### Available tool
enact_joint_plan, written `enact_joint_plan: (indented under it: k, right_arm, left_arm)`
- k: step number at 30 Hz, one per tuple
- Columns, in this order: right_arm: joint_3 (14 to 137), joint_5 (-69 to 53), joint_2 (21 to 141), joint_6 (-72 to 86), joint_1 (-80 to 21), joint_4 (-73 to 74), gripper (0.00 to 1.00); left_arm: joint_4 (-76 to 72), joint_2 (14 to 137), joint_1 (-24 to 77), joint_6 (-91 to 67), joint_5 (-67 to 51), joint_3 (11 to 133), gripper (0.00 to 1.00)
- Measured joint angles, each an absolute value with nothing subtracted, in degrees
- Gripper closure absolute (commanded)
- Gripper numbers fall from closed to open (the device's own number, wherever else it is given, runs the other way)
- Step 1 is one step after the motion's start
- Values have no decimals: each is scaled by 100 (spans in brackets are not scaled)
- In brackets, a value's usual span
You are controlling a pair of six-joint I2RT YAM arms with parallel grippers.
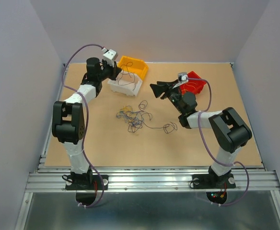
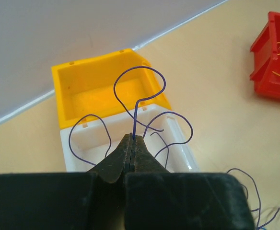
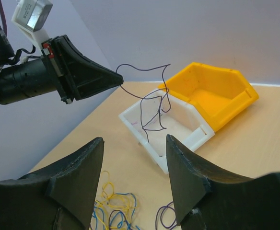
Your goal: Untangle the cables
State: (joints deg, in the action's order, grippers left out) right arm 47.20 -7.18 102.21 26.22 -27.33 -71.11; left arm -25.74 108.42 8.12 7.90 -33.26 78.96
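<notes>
My left gripper (image 2: pixel 132 137) is shut on a thin purple wire (image 2: pixel 139 98) and holds it over the white bin (image 2: pixel 74 160); the wire loops up and hangs into the bin. From the right wrist view the same wire (image 3: pixel 149 103) dangles from the left gripper (image 3: pixel 118 78) above the white bin (image 3: pixel 130 117). A tangle of purple, yellow and dark wires (image 1: pixel 135 117) lies on the table centre; part of it shows below the right gripper (image 3: pixel 116 211). My right gripper (image 3: pixel 134 148) is open and empty, raised above the table (image 1: pixel 155 89).
A yellow bin (image 1: pixel 133 66) stands behind the white bin (image 1: pixel 125 84). A red bin (image 1: pixel 193 82) holding yellow wires sits at the right, also seen in the left wrist view (image 2: pixel 274 55). White walls enclose the table (image 1: pixel 106 148) on three sides.
</notes>
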Motion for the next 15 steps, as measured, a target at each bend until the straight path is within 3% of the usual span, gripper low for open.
enact_joint_plan:
  k: [15]
  right_arm:
    - [4462, -722, 9990, 2724, -2652, -7249, 40]
  left_arm:
    - [-303, 11708, 1015, 2294, -2014, 8674, 100]
